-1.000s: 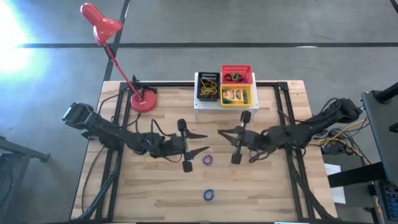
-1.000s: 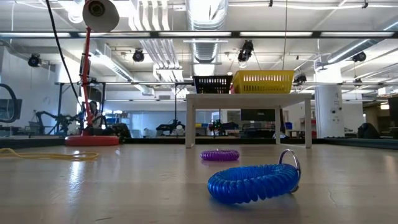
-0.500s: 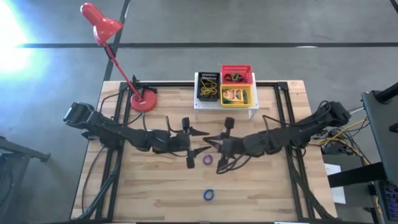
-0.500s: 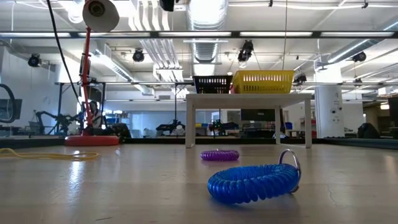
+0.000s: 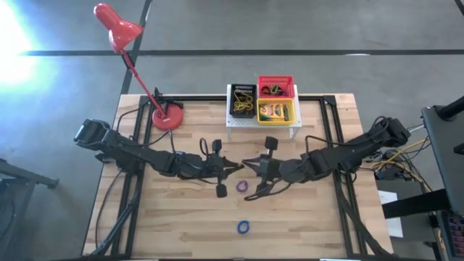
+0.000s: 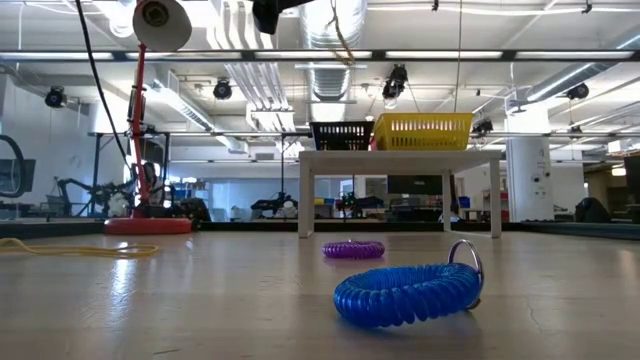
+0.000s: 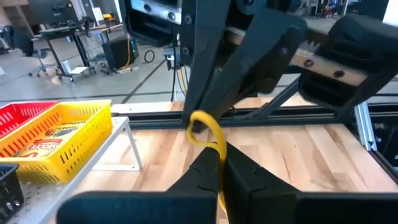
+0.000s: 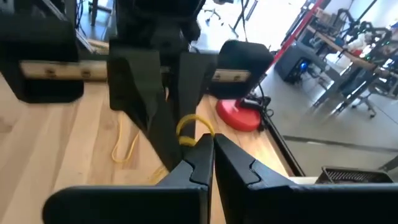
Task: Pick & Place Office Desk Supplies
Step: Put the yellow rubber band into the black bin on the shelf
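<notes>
Above the middle of the table my left gripper (image 5: pixel 233 168) and my right gripper (image 5: pixel 246 164) meet tip to tip, both shut on one thin yellow rubber band (image 7: pixel 210 127). A second yellow rubber band (image 5: pixel 190 181) lies flat on the wood by the left arm. A purple elastic ring (image 5: pixel 241 186) lies just near of the grippers, and a blue ring (image 5: pixel 243 227) lies closer to the near edge. A crayon box sits in the yellow basket (image 5: pixel 276 112) on the white stand. My left gripper pinches a strand of the yellow band (image 7: pixel 219 148) between its two fingertips (image 7: pixel 208 165), coming nearly level from the table's left. The band is lifted clear of the table and loops toward the other gripper. My right gripper pinches the band's loop (image 8: pixel 189 126) at its fingertips (image 8: pixel 198 152), coming from the table's right and slanting slightly down. The short loop arches between the two grippers' tips, clear of the wood.
The white stand (image 5: pixel 261 125) at the far edge carries a black basket (image 5: pixel 243 101), a red basket (image 5: pixel 276 87) and the yellow one. A red desk lamp (image 5: pixel 167 116) stands far left. Bare wood lies along the near edge around the blue ring (image 6: pixel 408 293).
My right gripper, still shut, has gone toward the table's left and tipped closer to level, meeting the left gripper. My left gripper stood wide open and has now shut on the yellow band at the right gripper's tips.
</notes>
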